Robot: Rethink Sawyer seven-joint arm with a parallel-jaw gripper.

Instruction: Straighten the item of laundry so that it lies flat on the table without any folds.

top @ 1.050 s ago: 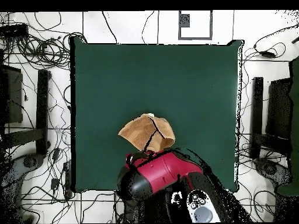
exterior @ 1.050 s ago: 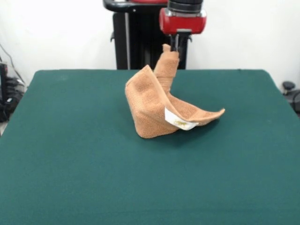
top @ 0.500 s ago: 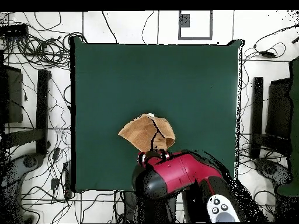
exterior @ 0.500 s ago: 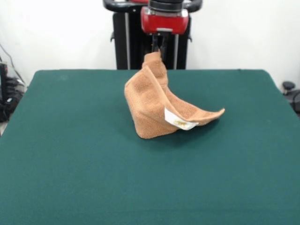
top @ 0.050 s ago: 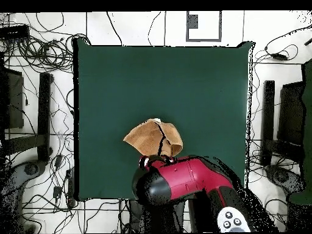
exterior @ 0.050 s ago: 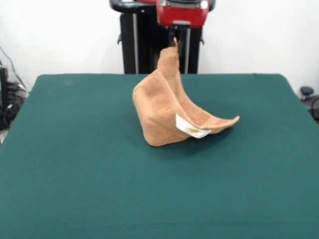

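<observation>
The item of laundry [exterior @ 0.050 s ago: 162,112] is a light-orange towel, bunched into a raised fold on the green table [exterior @ 0.050 s ago: 75,164]. One corner is pulled up to a peak, and my gripper [exterior @ 0.050 s ago: 175,43] is shut on that corner, above the table's far half. A white tag [exterior @ 0.050 s ago: 191,128] shows on the towel's lower right flap, which lies on the cloth. From overhead the towel [top @ 0.050 s ago: 149,137] sits near the robot-side edge of the table [top @ 0.050 s ago: 158,79], partly under the red arm [top @ 0.050 s ago: 183,180], which hides the gripper.
Black pedestal posts [exterior @ 0.050 s ago: 134,45] stand behind the table's far edge. Cables and stands [top @ 0.050 s ago: 42,122] lie on the floor round the table's sides.
The gripper with the towel's corner has gone up a little and slightly right since half a second ago, after swinging left and down before that. The towel's base stayed put.
</observation>
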